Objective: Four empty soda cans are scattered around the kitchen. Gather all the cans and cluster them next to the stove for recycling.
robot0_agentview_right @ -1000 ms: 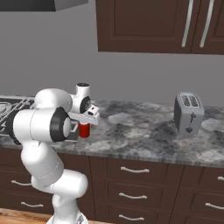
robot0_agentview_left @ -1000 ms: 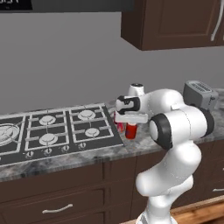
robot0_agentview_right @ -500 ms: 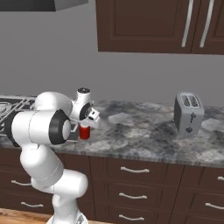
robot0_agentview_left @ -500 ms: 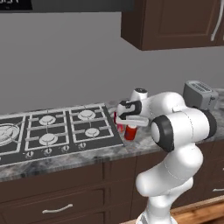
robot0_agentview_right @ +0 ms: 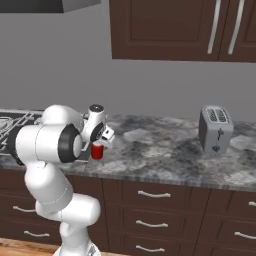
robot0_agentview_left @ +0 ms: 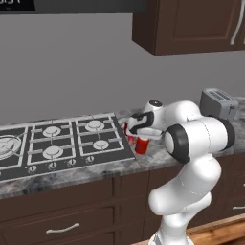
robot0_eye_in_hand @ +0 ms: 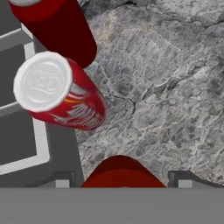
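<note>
You saw the counter (robot0_agentview_right: 160, 150) and the stove (robot0_agentview_left: 62, 143) hold their places in both base views, so the base had not driven; the change was all in the arm. Over that last second the wrist eased slightly down and turned a touch, and the gripper (robot0_agentview_left: 139, 136) carried the held can (robot0_agentview_left: 141, 145) with it, low over the stone just beside the stove's right edge. That looked to me like the set-down of a third can, close to done; whether its bottom had touched the counter, I could not tell.

The right base view gave you the toaster (robot0_agentview_right: 216, 129) well off to the far side of the fingers, and the held can (robot0_agentview_right: 97, 151) red under the hand.

The hand view gave you what neither base camera showed plainly: the near can (robot0_eye_in_hand: 57, 94) ahead of the fingers and to one side, right at the stove's edge, with the far can (robot0_eye_in_hand: 57, 26) beyond it, both apart from the held can (robot0_eye_in_hand: 122, 173). The fingers (robot0_eye_in_hand: 183, 178) were pinching that red body between them, not yet letting go. By my count one can remained to fetch.
</note>
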Controlling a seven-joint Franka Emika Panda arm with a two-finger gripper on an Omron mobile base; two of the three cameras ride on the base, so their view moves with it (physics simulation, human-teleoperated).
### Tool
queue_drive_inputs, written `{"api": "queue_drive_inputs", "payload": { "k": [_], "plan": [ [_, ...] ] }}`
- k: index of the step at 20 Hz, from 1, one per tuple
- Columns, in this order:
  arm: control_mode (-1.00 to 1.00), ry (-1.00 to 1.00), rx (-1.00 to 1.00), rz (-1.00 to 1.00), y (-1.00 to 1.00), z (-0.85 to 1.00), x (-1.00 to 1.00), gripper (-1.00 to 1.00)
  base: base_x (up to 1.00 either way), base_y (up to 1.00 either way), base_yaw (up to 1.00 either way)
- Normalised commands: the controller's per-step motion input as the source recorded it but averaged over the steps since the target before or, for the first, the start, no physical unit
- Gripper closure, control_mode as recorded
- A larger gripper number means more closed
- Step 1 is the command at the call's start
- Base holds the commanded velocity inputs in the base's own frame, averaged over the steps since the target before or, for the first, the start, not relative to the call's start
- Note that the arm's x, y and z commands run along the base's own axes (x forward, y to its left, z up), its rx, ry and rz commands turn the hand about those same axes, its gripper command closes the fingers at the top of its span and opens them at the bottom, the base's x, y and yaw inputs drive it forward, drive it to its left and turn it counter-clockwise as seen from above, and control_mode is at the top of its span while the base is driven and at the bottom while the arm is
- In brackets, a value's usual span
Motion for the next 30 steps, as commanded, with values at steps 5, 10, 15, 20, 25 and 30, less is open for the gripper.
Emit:
{"api": "queue_drive_inputs", "payload": {
  "k": [5, 10, 15, 20, 25, 30],
  "plan": [
    [-1.00, -0.07, 0.02, -0.02, 0.07, -0.23, 0.07, 1.00, 0.00, 0.00, 0.00],
    [-1.00, -0.05, 0.04, -0.03, 0.09, -0.29, -0.03, -1.00, 0.00, 0.00, 0.00],
    [-1.00, -0.01, 0.01, -0.01, 0.07, -0.07, 0.00, -1.00, 0.00, 0.00, 0.00],
    [-1.00, 0.03, -0.03, 0.00, 0.00, 0.02, 0.00, -1.00, 0.00, 0.00, 0.00],
    [-1.00, 0.02, -0.08, 0.00, -0.02, 0.23, -0.06, -1.00, 0.00, 0.00, 0.00],
    [-1.00, 0.02, -0.07, 0.00, -0.04, 0.54, -0.15, -1.00, 0.00, 0.00, 0.00]
  ]
}}
